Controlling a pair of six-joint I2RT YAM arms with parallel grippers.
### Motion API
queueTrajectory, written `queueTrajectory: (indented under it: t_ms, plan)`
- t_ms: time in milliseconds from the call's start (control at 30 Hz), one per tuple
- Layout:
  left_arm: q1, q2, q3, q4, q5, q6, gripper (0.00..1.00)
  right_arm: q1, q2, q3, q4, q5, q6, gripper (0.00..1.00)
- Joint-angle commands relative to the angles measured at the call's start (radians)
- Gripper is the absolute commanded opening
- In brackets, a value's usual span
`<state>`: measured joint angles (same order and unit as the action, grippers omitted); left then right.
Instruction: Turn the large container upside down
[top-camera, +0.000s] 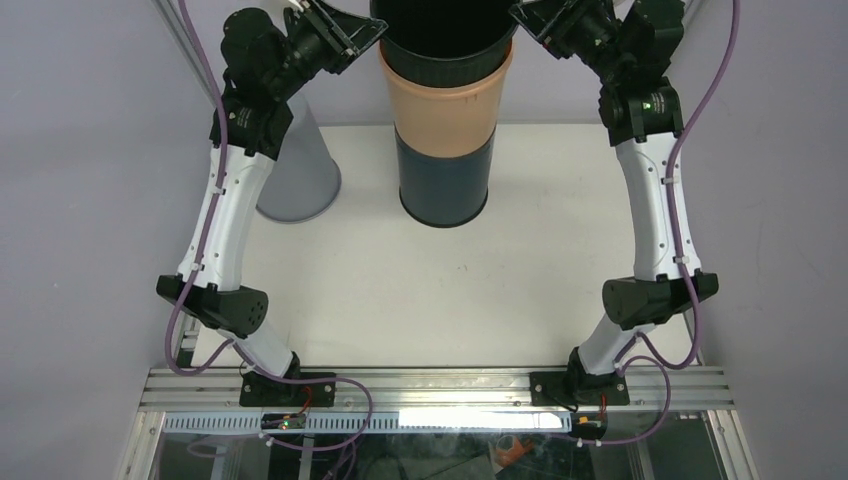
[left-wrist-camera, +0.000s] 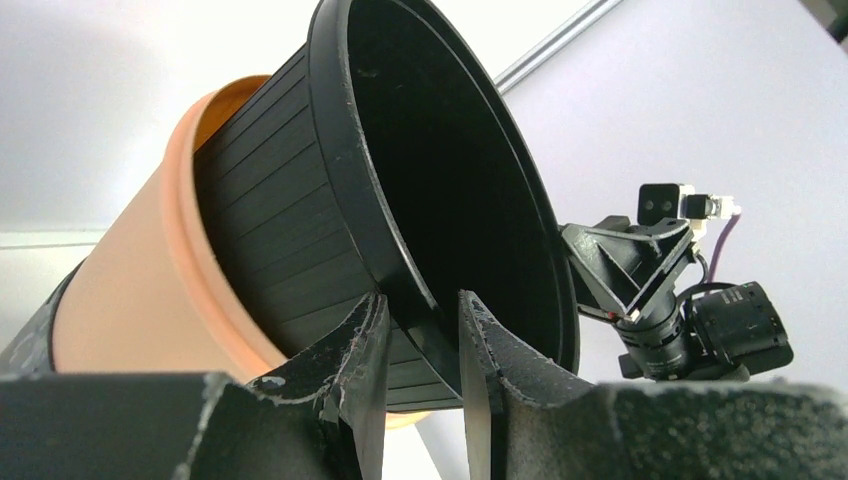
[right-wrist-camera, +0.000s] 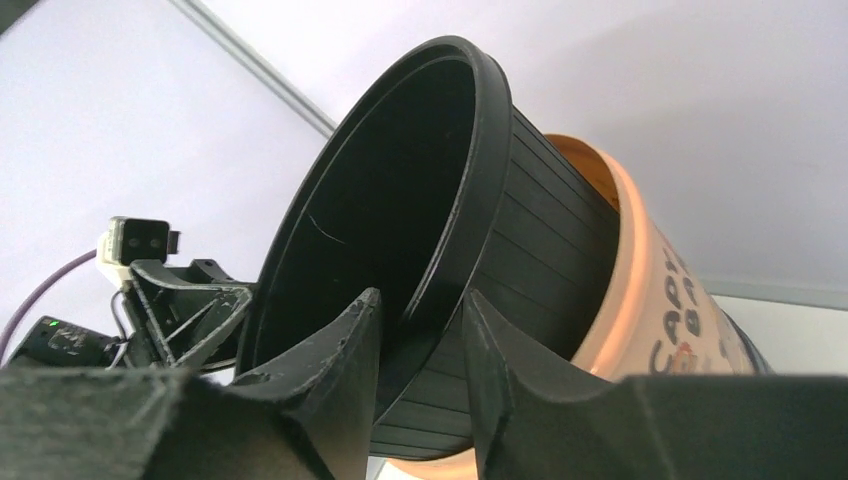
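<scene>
On the container (top-camera: 445, 62) rim, both pincers (left-wrist-camera: 420, 312) (right-wrist-camera: 421, 303) clamp.

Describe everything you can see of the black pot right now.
The black pot is a round, tapered, plastic-looking tub with a thick rim and ribbed outer wall; its dark inside shows nothing. It stands mouth up, nested in the orange bucket, which sits in a dark container below. The left hand and the right hand each pinch its rim from opposite sides, one finger inside, one outside.
</scene>
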<state>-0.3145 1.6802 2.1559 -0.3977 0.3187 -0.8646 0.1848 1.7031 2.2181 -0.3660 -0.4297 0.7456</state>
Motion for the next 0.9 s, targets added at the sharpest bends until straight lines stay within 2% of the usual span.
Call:
queueTrajectory:
  t_ms: [0, 67, 200, 367, 533, 667, 767, 867]
  plan:
    - [-0.037, -0.124, 0.031, 0.2, 0.099, 0.024, 0.0, 0.027, -0.126, 0.022, 0.165, -0.121, -0.021, 0.43]
    - [-0.045, -0.158, -0.01, 0.231, 0.104, 0.036, 0.0, 0.027, -0.141, -0.005, 0.16, -0.092, -0.03, 0.46]
    - [-0.046, -0.205, -0.098, 0.288, 0.114, 0.048, 0.0, 0.028, -0.134, -0.018, 0.15, -0.092, -0.014, 0.57]
    - [-0.048, -0.229, -0.161, 0.342, 0.165, 0.05, 0.0, 0.027, -0.118, -0.01, 0.127, -0.085, -0.023, 0.6]
    - [-0.049, -0.281, -0.202, 0.374, 0.205, 0.108, 0.0, 0.027, -0.065, 0.134, -0.077, 0.002, -0.169, 0.64]
    - [-0.051, -0.304, -0.232, 0.41, 0.264, 0.145, 0.0, 0.027, -0.033, 0.184, -0.153, -0.016, -0.206, 0.64]
    - [-0.055, -0.307, -0.272, 0.429, 0.296, 0.157, 0.0, 0.027, -0.026, 0.179, -0.164, -0.031, -0.202, 0.58]
    - [-0.055, -0.309, -0.288, 0.437, 0.299, 0.163, 0.0, 0.027, -0.026, 0.177, -0.159, -0.034, -0.201, 0.59]
